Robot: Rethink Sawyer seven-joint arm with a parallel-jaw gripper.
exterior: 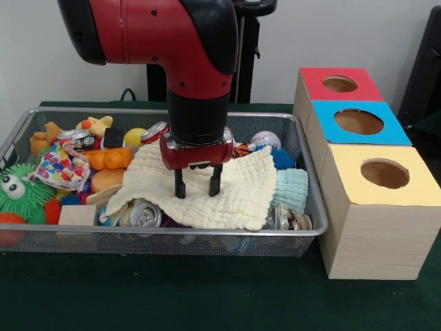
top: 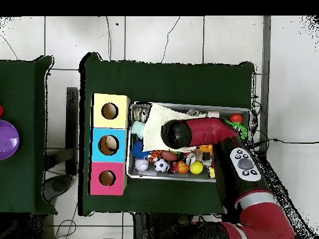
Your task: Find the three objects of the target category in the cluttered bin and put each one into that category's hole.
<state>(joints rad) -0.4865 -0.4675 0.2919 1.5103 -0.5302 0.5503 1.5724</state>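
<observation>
The wire mesh bin [exterior: 14, 138] is full of toys and cloths; it also shows in the overhead view [top: 190, 175]. My gripper [exterior: 197, 185] hangs open over a cream waffle cloth [exterior: 234, 189] in the bin's middle, fingertips just above or touching it. No pale blue plastic bottle shows; they are hidden under the clutter. The hole [exterior: 358, 122] in the blue panel is the middle one of the wooden box to the right; in the overhead view it [top: 108, 144] lies left of the bin. In the overhead view my arm covers the gripper.
Silver cans [exterior: 143, 215] lie at the bin's front, with a mint cloth [exterior: 291, 189], green spiky toy [exterior: 15, 189], orange toys and balls around. Red-panelled hole [exterior: 340, 84] and yellow-panelled hole [exterior: 384, 173] flank the blue one. A purple bowl [top: 7, 139] sits on the left table.
</observation>
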